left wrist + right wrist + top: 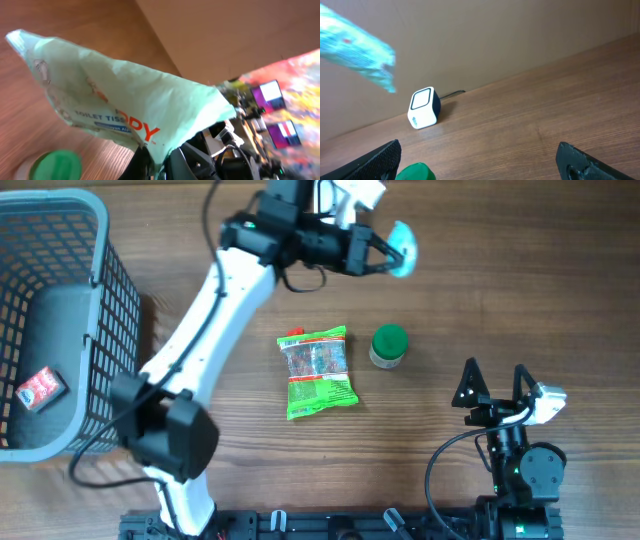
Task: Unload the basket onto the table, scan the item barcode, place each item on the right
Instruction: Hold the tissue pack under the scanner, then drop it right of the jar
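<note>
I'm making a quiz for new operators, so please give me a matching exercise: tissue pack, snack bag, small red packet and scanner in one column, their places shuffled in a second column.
Things:
1. tissue pack
2. green snack bag
3. small red packet
4. white scanner

Places:
A. inside the grey basket
B. standing on the table near the brown wall
C. pinched in the left gripper
D. lying flat on the table beside the green-lidded jar

Pairs: 1-C, 2-D, 3-A, 4-B
</note>
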Controlling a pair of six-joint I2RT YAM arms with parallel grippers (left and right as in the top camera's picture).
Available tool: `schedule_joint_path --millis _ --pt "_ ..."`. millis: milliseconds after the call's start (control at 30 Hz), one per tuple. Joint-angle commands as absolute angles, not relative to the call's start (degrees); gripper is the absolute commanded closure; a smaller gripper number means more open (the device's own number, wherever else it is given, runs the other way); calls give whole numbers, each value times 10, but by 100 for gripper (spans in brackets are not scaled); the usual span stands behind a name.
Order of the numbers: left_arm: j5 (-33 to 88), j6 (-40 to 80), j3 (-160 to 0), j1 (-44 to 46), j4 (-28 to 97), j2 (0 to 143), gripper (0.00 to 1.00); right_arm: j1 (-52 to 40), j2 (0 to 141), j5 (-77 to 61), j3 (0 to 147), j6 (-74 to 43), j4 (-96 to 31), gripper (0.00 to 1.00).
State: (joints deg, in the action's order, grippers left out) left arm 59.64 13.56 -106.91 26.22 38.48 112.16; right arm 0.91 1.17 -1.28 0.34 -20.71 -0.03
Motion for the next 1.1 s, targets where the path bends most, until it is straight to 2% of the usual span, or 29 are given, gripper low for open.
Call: schedule_joint_path --millis 0,167,367,733,800,867,933,1067 --pt "632 125 -1068 310 329 1168 96 7 8 -16 3 -199 2 0" --pt "632 175 -1068 345 240 1233 96 7 8 -16 3 -199 2 0" --pt "632 235 -1068 376 212 1326 96 7 8 -16 3 -199 2 0" --pt "632 234 -1067 434 203 1392 96 7 8 -16 3 -199 2 0" --pt "626 234 -1067 431 203 1395 92 7 8 -16 3 -199 2 0" --pt "609 234 -1067 425 203 1395 82 7 8 -15 3 -199 2 0" --pt "597 247 -1067 419 204 1395 69 7 8 -16 3 -199 2 0" --pt "563 247 -1067 409 228 1395 64 7 8 -16 3 -199 2 0"
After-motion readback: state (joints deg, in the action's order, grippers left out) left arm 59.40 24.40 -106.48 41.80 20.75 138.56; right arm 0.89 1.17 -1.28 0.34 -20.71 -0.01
